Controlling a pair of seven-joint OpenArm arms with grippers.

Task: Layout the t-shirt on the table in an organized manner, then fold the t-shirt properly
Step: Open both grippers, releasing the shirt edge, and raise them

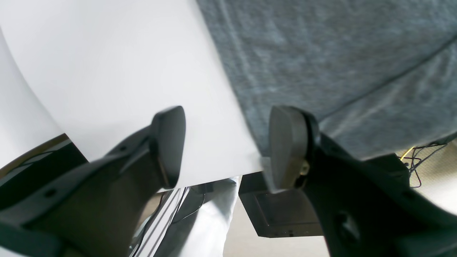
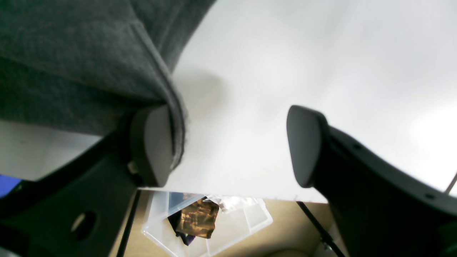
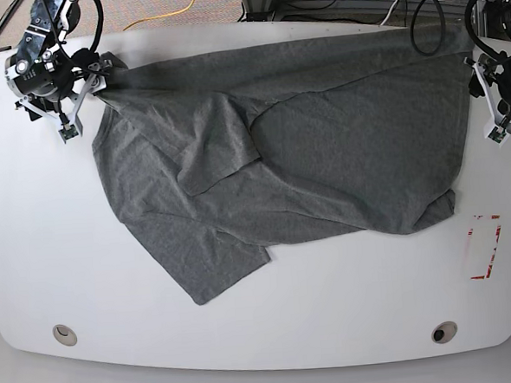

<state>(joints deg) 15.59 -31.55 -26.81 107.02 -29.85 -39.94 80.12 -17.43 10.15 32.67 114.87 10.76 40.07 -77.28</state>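
Cloth fills the upper right of the left wrist view: the t-shirt (image 1: 321, 60) lies flat on the table (image 1: 117, 64), its straight edge running down toward one finger of the left gripper (image 1: 227, 146). The jaws stand wide apart with bare white and a strip of cloth between them, so nothing is grasped; the pose looks like a line-up on the shirt's edge. Below the table edge show a dark box (image 1: 282, 214) and loose cables (image 1: 417, 157).

In the right wrist view the right gripper (image 2: 228, 146) is spread too. A hemmed fold of the t-shirt (image 2: 71, 60) drapes over one finger, the other well clear, so the cloth is touched but not pinched. A clear plastic bin (image 2: 214, 225) sits on the floor below.

From the base view, the shirt (image 3: 323, 153) sprawls crumpled across much of the table (image 3: 247, 339), each gripper at an opposite end, likely placed to stretch it flat. A red tape mark (image 3: 486, 247) lies near one edge.
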